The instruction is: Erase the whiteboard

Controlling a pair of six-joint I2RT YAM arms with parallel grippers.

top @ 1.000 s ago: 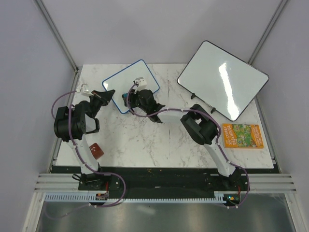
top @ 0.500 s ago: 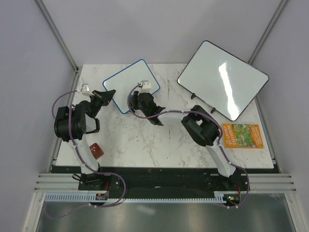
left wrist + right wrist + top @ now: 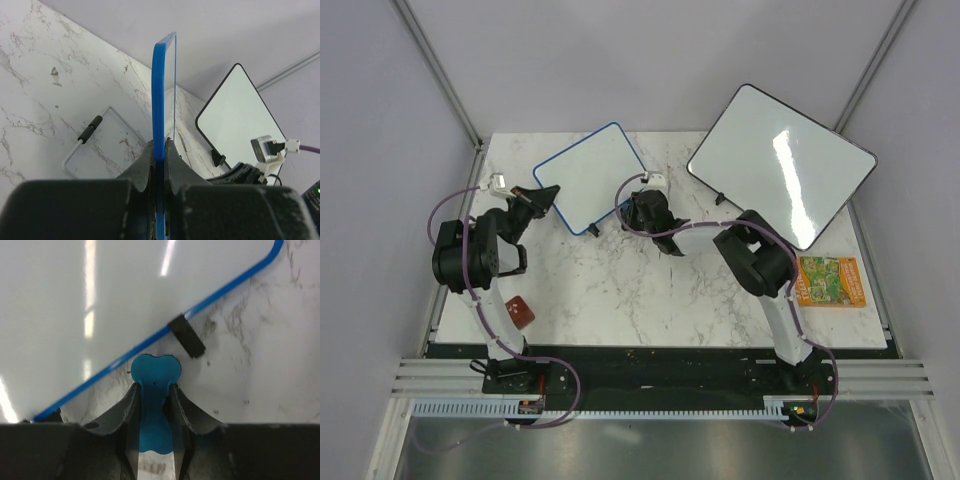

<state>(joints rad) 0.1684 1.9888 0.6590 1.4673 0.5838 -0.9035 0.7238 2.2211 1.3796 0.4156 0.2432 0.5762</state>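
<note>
The small whiteboard (image 3: pixel 588 178) with a blue rim lies at the back left of the table, and its face looks clean. My left gripper (image 3: pixel 542 196) is shut on its left corner. In the left wrist view the blue rim (image 3: pixel 159 100) stands edge-on between my left gripper's (image 3: pixel 159 150) jaws. My right gripper (image 3: pixel 636 206) is just off the board's right edge, shut on a blue eraser (image 3: pixel 154 375). In the right wrist view the eraser's tip sits close to the board (image 3: pixel 75 305), beside a black foot (image 3: pixel 186 335).
A larger black-rimmed whiteboard (image 3: pixel 780 178) stands propped at the back right, also showing in the left wrist view (image 3: pixel 235 115). A colourful booklet (image 3: pixel 830 280) lies at the right edge. A small brown-red object (image 3: pixel 520 312) lies at the front left. A wire stand (image 3: pixel 90 137) lies under the blue board.
My right gripper has moved right with the eraser, from over the board's face to just off its right edge. The left gripper and board have stayed put.
</note>
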